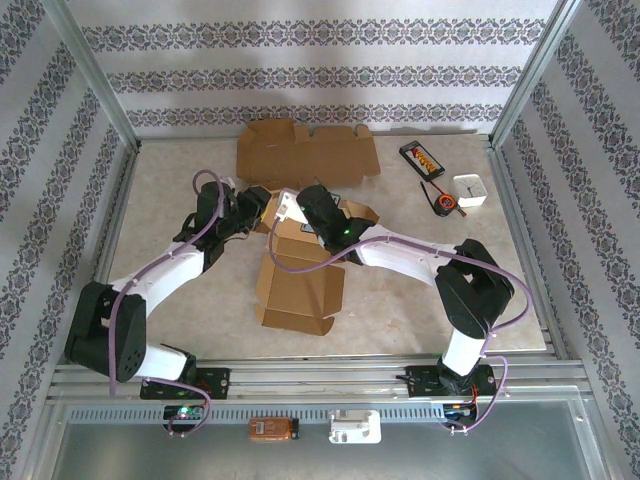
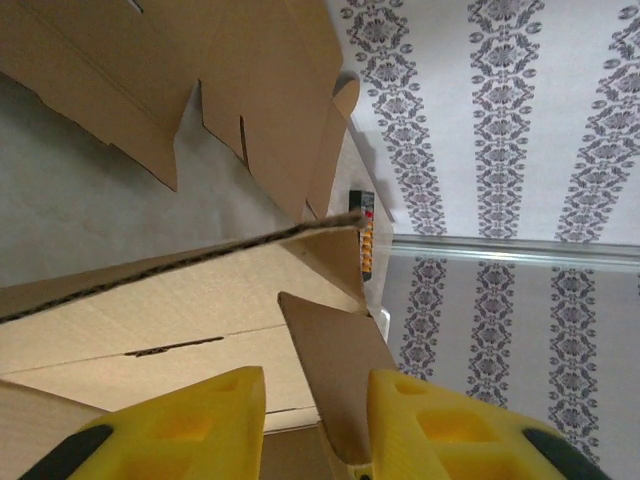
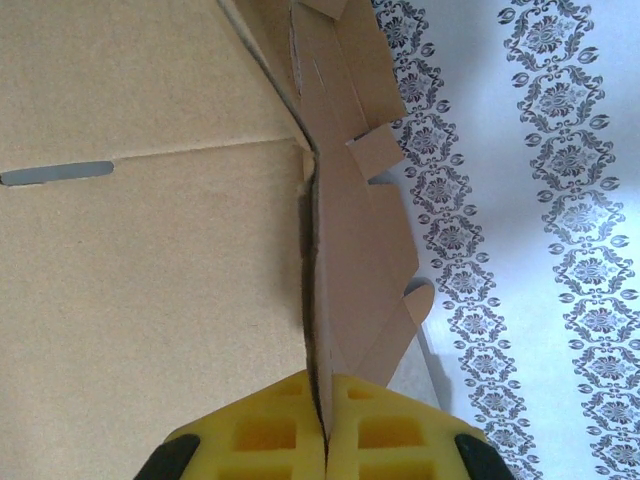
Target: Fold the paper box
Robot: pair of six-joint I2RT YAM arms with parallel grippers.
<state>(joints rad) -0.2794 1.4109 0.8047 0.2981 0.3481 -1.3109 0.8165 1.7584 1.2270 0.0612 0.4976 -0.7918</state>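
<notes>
Item 1. Paper box [image 1: 300, 288]: brown corrugated card, partly folded, lying at the middle of the bench [image 1: 400, 300], between the two arms. Its near end rests flat on the surface; its far end, with flaps raised, sits under both wrists.

Item 2. Left claw [image 2: 315, 405]: yellow fingers [image 2: 200, 420] stand part open. One loose flap [image 2: 325, 360] of the paper box stands in the gap, close against the finger on the right of the left wrist view and clear of the other finger; not pinched.

Item 3. Right claw [image 3: 325, 425]: yellow fingers pressed fully together on a thin upright edge of the paper box, which runs straight in between them.

Item 4. Flat cardboard sheet [image 1: 305, 152]: unfolded, at the back of the bench near the wall, apart from the paper box.

Item 5. Black tray [image 1: 421, 157] with orange contents and a small white box [image 1: 470, 190]: back right corner, well apart from the paper box.
</notes>
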